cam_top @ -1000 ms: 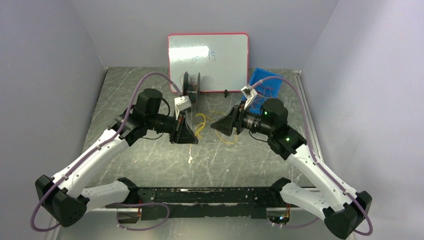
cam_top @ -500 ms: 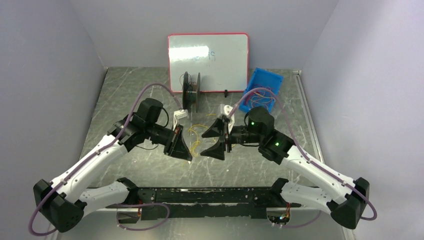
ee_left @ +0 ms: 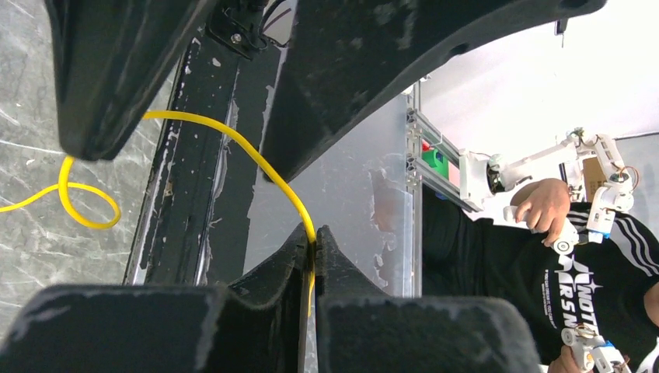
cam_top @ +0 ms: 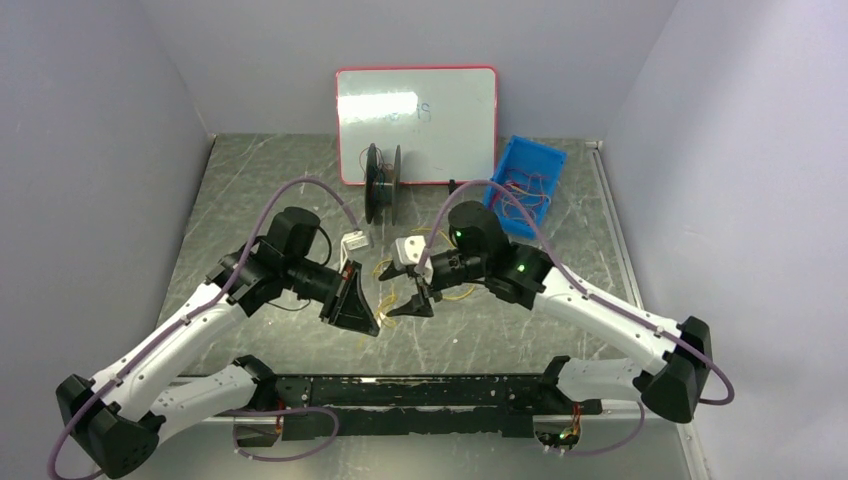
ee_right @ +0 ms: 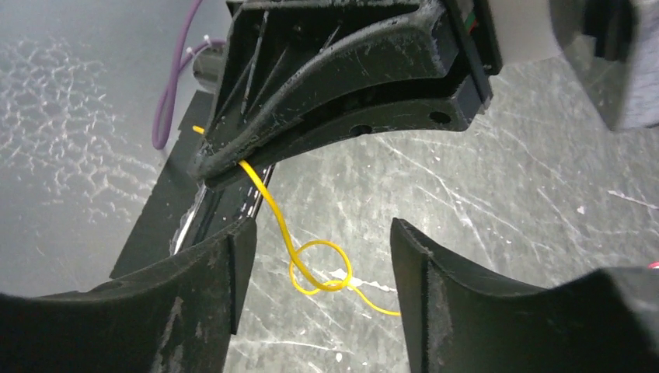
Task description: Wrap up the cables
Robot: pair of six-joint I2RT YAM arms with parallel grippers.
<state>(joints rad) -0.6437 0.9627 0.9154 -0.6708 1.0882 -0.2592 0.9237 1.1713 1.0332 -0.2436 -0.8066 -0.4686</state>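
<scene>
Desk carries spool at rear, well apart from work. Left claw pinches yellow cable near its end; right claw gapes empty beside it. Remainder lies looped, loose. Judgement: wrapping barely begun.

The light comes from above and is bright and even. The whiteboard has a shiny white patch of glare on its left part, so the writing there is hard to read. The gray table shines a little, and the arms drop soft shadows on it. The top view is clear all over.

In the left wrist view the left fingers are very dark and a bit fuzzy, while the yellow cable is bright and sharp. In the right wrist view a gray patch shows speckled light, and the right fingers look soft.
</scene>
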